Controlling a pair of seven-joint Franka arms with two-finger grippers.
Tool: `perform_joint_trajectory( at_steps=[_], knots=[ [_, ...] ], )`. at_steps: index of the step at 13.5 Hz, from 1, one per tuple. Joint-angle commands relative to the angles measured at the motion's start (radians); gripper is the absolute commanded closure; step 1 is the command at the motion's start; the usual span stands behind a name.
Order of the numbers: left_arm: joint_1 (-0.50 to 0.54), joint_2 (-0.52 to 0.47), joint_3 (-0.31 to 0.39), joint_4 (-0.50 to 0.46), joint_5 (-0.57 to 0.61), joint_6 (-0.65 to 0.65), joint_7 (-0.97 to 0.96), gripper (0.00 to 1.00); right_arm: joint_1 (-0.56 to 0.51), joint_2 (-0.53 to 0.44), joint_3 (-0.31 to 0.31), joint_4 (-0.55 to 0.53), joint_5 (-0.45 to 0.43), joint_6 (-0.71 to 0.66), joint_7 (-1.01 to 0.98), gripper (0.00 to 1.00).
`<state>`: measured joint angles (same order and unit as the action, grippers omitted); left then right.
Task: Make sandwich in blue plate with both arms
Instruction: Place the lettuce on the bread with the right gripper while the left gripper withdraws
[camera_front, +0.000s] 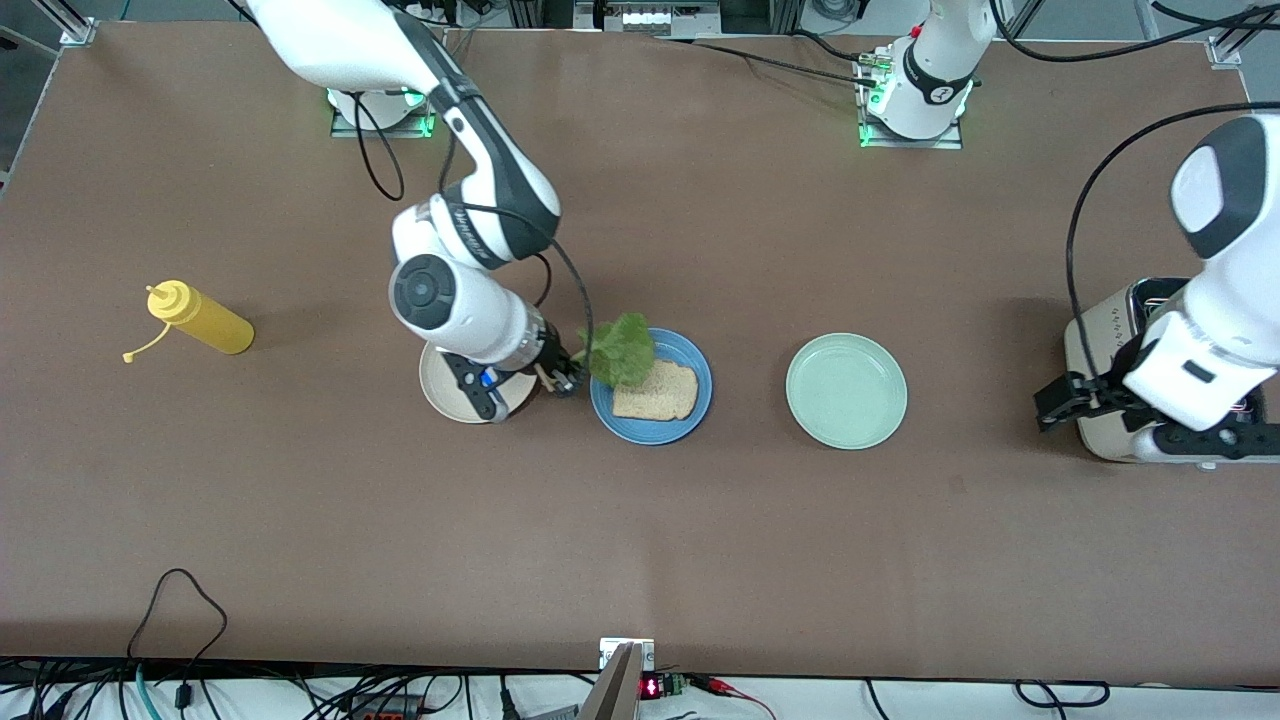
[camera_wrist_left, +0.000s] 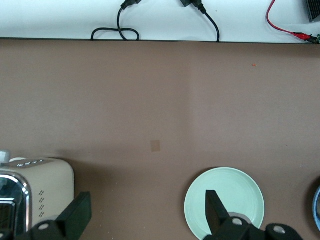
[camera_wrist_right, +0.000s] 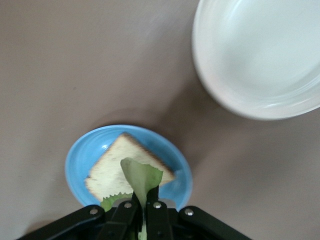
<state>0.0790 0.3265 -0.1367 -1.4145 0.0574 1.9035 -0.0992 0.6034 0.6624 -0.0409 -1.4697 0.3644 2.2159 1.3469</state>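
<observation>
The blue plate (camera_front: 695, 408) holds one slice of tan bread (camera_front: 657, 392); no second slice shows. My right gripper (camera_front: 568, 381) is shut on the green lettuce leaf (camera_front: 622, 350) and holds it over the plate's rim, at the edge of the bread. In the right wrist view the leaf (camera_wrist_right: 141, 179) hangs from the gripper (camera_wrist_right: 145, 201) over the bread (camera_wrist_right: 112, 172) on the blue plate (camera_wrist_right: 80, 160). My left gripper (camera_front: 1058, 400) moves open and empty beside the toaster, over bare table; its fingers (camera_wrist_left: 216, 209) are wide apart in the left wrist view.
A cream-white plate (camera_front: 440, 392) lies under my right wrist, beside the blue plate. A pale green plate (camera_front: 846, 391) lies between the blue plate and a beige toaster (camera_front: 1100, 345) at the left arm's end. A yellow squeeze bottle (camera_front: 205, 320) lies at the right arm's end.
</observation>
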Motion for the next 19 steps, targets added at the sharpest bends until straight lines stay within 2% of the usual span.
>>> perform_joint_trajectory(
  at_steps=[1, 5, 8, 9, 11, 13, 15, 16, 17, 19],
  knots=[
    [-0.108, -0.076, 0.169, -0.006, -0.103, -0.075, 0.072, 0.00, 0.027, 0.062, -0.010, 0.051, 0.024, 0.066, 0.089, 0.99],
    [-0.094, -0.165, 0.169, -0.021, -0.099, -0.268, 0.072, 0.00, 0.038, 0.108, 0.027, 0.051, 0.045, 0.145, 0.141, 0.98],
    [-0.090, -0.224, 0.166, -0.072, -0.093, -0.288, 0.082, 0.00, 0.041, 0.118, 0.029, 0.051, 0.045, 0.148, 0.147, 0.95],
    [-0.090, -0.227, 0.161, -0.084, -0.090, -0.288, 0.081, 0.00, 0.042, 0.123, 0.029, 0.051, 0.045, 0.148, 0.150, 0.88],
    [-0.091, -0.227, 0.158, -0.086, -0.088, -0.287, 0.081, 0.00, 0.042, 0.125, 0.029, 0.052, 0.045, 0.146, 0.149, 0.86],
    [-0.090, -0.227, 0.158, -0.089, -0.090, -0.287, 0.079, 0.00, 0.042, 0.129, 0.029, 0.058, 0.045, 0.146, 0.144, 0.66],
    [-0.088, -0.230, 0.160, -0.090, -0.090, -0.290, 0.078, 0.00, 0.039, 0.129, 0.029, 0.058, 0.045, 0.142, 0.141, 0.23],
    [-0.088, -0.233, 0.160, -0.089, -0.090, -0.296, 0.078, 0.00, 0.035, 0.128, 0.029, 0.058, 0.045, 0.136, 0.141, 0.10],
    [-0.088, -0.239, 0.160, -0.090, -0.090, -0.302, 0.076, 0.00, 0.032, 0.125, 0.029, 0.058, 0.045, 0.133, 0.140, 0.00],
    [-0.088, -0.239, 0.160, -0.089, -0.090, -0.302, 0.076, 0.00, 0.024, 0.114, 0.026, 0.057, 0.042, 0.125, 0.130, 0.00]
  ],
)
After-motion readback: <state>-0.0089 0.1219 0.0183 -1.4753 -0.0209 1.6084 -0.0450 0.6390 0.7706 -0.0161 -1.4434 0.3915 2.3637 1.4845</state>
